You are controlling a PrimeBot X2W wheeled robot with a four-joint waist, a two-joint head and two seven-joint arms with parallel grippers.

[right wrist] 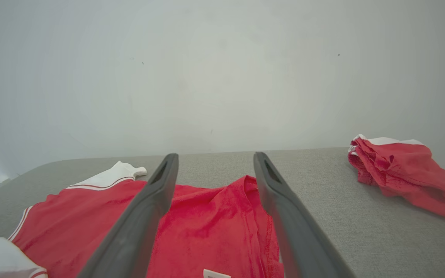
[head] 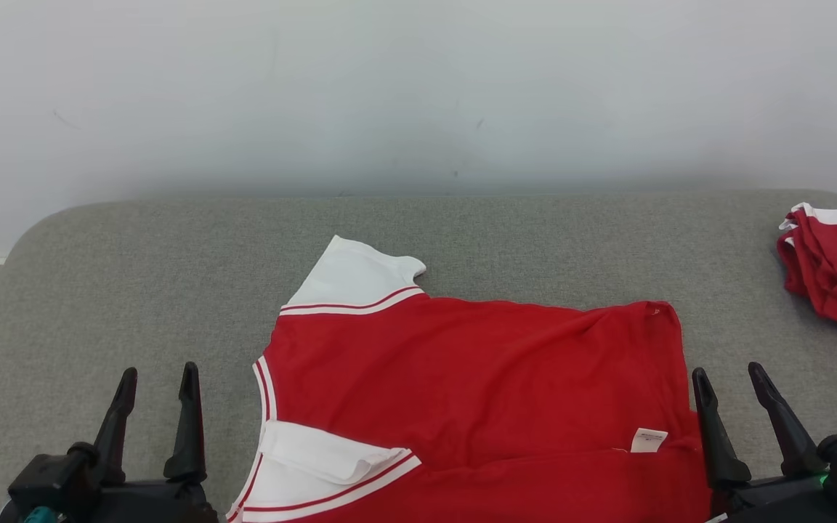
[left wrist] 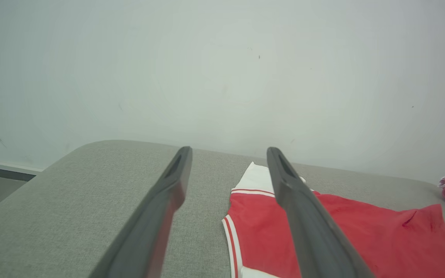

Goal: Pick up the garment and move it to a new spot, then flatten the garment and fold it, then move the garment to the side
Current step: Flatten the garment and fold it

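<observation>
A red short-sleeved shirt with white, red-striped sleeves (head: 476, 378) lies spread on the grey fabric-covered tabletop (head: 135, 254), its near edge folded over. The left hand (head: 159, 372) stands released just left of the shirt. The right hand (head: 729, 372) stands released at the shirt's right edge, and neither hand grips cloth. Behind the shirt rises a plain pale wall (head: 418, 87). Well to the shirt's right sits a crumpled red-and-white clothing pile (head: 836, 269). A small white label (head: 649, 440) on the shirt bears print too small to read.
</observation>
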